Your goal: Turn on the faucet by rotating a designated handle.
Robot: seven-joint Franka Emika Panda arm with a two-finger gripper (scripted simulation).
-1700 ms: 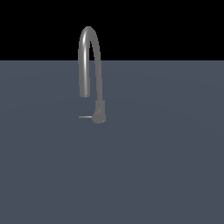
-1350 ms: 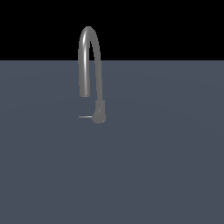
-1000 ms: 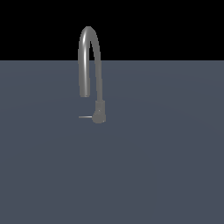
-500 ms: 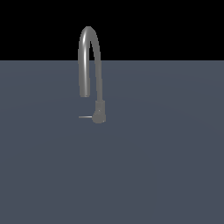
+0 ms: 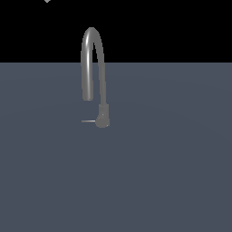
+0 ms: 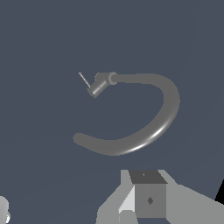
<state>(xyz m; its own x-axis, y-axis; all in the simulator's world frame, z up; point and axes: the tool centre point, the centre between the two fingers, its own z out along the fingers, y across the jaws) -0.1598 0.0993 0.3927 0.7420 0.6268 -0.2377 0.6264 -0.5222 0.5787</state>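
Note:
The faucet (image 5: 93, 59) is a tall grey gooseneck standing on a short thick base (image 5: 103, 116) on the dark floor. The handle (image 5: 88, 121), a thin grey rod, juts from the base toward the exterior view's left. The wrist view looks down on the faucet's arch (image 6: 166, 113), its base (image 6: 99, 83) and the handle (image 6: 84, 79). Grey and white parts of my gripper (image 6: 149, 199) show at that picture's edge, well apart from the faucet. How its fingers stand cannot be read. In the exterior view only a tiny pale tip (image 5: 46, 1) shows at the top edge.
A flat dark grey-blue floor (image 5: 158, 172) spreads around the faucet, with black background behind it. No other object shows.
The faucet and its handle have not moved. A tiny pale tip now shows at the exterior view's top edge.

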